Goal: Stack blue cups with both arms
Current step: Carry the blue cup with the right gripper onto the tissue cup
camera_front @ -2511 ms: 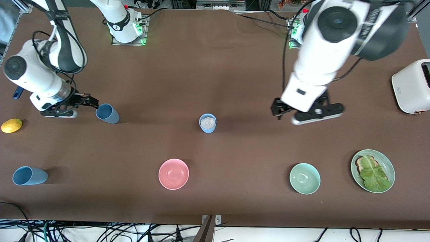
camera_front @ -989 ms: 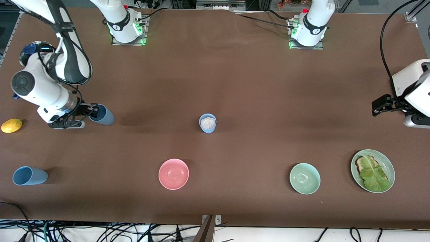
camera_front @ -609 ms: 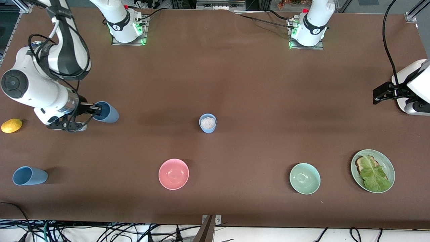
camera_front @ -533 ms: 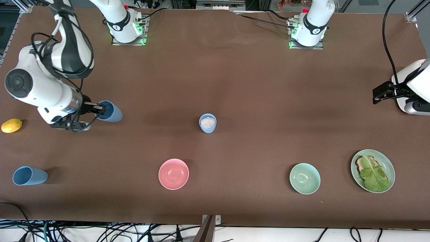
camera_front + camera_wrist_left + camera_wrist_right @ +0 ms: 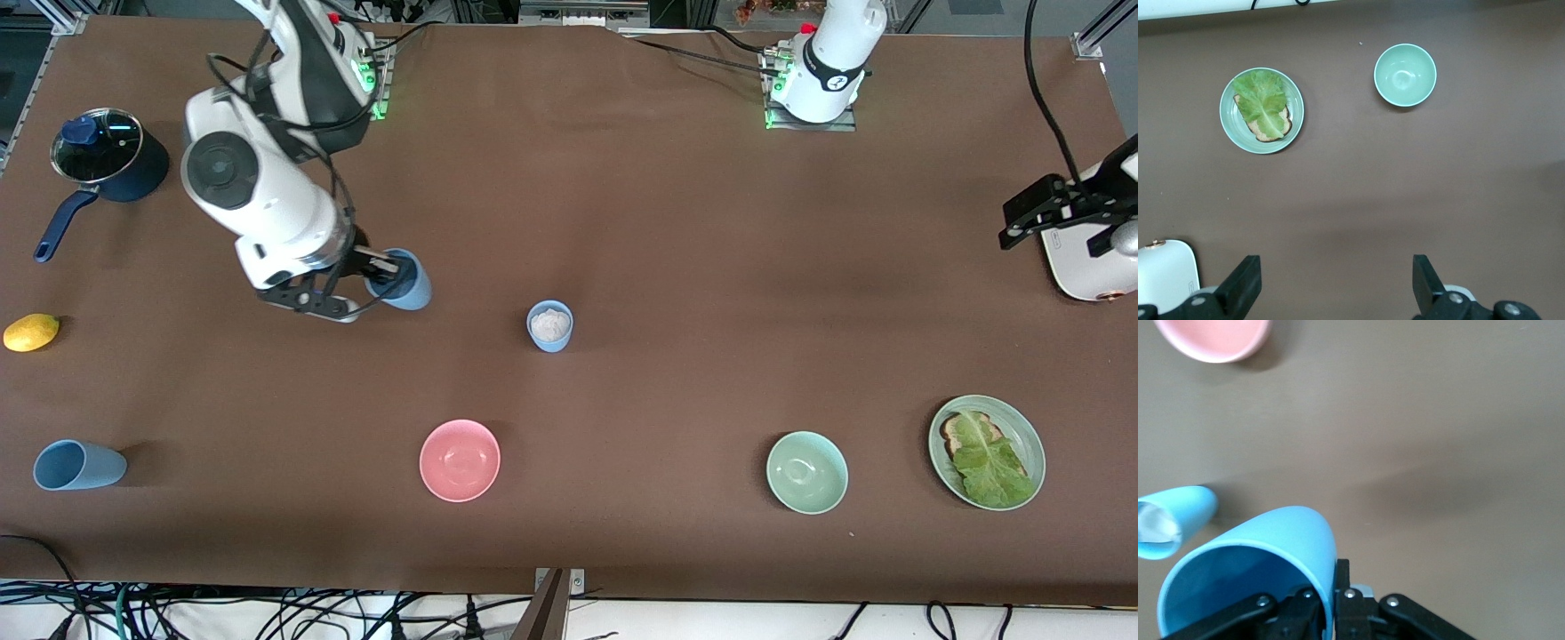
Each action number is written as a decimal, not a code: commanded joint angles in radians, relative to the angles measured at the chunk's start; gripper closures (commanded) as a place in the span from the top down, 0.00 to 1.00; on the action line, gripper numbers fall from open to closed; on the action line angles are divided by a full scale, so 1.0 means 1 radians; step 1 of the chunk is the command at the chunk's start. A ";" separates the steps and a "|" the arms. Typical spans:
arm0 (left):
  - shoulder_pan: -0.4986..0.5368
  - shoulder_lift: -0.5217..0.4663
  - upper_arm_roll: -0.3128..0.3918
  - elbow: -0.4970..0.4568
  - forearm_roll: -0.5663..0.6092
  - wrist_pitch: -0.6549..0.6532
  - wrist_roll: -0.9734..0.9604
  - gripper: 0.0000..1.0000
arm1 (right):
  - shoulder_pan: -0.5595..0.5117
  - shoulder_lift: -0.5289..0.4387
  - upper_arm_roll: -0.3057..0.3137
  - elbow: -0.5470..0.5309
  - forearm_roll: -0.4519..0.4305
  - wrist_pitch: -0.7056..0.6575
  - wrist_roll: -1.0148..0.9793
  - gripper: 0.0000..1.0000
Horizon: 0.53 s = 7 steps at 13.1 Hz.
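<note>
My right gripper (image 5: 380,272) is shut on the rim of a blue cup (image 5: 407,283), one finger inside and one outside, and holds it tilted above the table. In the right wrist view that cup (image 5: 1251,577) fills the lower corner, pinched in my right gripper (image 5: 1335,597). A second blue cup (image 5: 549,325) stands upright mid-table with something white inside; the right wrist view shows this second cup (image 5: 1175,520) too. A third blue cup (image 5: 78,465) lies on its side near the front edge at the right arm's end. My left gripper (image 5: 1031,218) hangs open and empty (image 5: 1336,283) beside the toaster.
A dark blue lidded pot (image 5: 107,160) and a lemon (image 5: 31,332) sit at the right arm's end. A pink bowl (image 5: 460,460), mint bowl (image 5: 806,472) and a plate (image 5: 1025,425) with toast and lettuce line the front. A white toaster (image 5: 1089,267) stands at the left arm's end.
The right arm has lifted its blue cup and carried it toward the table's middle, closer to the filled cup. The left gripper has moved far sideways to beside the toaster.
</note>
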 commanded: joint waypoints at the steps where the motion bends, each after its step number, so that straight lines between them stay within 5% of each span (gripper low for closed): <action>1: 0.006 -0.032 -0.004 -0.030 -0.021 -0.025 -0.066 1.00 | 0.082 0.109 -0.002 0.135 0.005 0.014 0.161 0.00; 7: 0.019 -0.044 -0.014 -0.031 -0.023 -0.025 -0.108 1.00 | 0.228 0.299 -0.003 0.321 -0.012 0.099 0.363 0.00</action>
